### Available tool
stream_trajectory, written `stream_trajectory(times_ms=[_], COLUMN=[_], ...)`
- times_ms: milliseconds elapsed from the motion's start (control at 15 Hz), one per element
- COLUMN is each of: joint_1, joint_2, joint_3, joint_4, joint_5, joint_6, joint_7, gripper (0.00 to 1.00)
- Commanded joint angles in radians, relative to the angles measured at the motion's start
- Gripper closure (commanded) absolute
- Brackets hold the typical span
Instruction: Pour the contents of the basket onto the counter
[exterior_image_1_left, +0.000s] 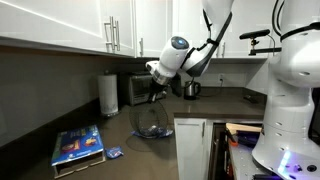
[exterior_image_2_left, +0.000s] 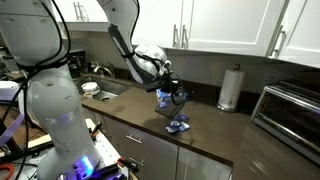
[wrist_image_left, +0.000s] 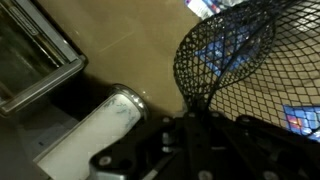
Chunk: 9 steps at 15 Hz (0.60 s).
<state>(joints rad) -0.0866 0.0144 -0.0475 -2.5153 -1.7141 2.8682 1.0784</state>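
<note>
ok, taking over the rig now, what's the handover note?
The gripper is shut on the rim of the basket, held tilted over the counter.
Done: some blue and white packets lie on the counter under it.
Left: nothing more to tip out; the blue showing through the mesh is on the counter, and the basket looks empty.

Inspector: White upper cabinets (exterior_image_1_left: 60, 20) are running along the top of both exterior views, their vertical bar handles (exterior_image_1_left: 113, 35) catching the light.

Clerk: And below them?

Inspector: A plain grey backsplash (exterior_image_1_left: 45, 90) is sitting in shade. A paper towel roll (exterior_image_2_left: 232, 88) is standing upright against it, with a silver toaster oven (exterior_image_2_left: 290, 110) just beside it. What looks like a kettle (exterior_image_1_left: 192, 88) is standing farther along.

Clerk: Lower units?

Inspector: White fronts (exterior_image_1_left: 190, 145) are facing the room; even indoor light is falling throughout.
</note>
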Motion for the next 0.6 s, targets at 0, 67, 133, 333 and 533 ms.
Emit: stream_trajectory(times_ms=[0,67,133,333,533], joint_1=[-0.010,-0.012,-0.008,-0.007,-0.032], joint_2=[0.009,0.023,0.041,0.109,0.187], joint_3=[-0.009,-0.011,-0.018,-0.011,0.043], joint_4=[-0.043,-0.048,-0.056,-0.077,-0.094], joint_5=[0.134,0.180,0.232,0.404,0.548], joint_6=[0.138,0.185,0.225,0.339,0.406], joint_7=[-0.242,-0.307,-0.380,-0.587,-0.749], gripper=[0.98,0.98,0.98,0.98,0.98])
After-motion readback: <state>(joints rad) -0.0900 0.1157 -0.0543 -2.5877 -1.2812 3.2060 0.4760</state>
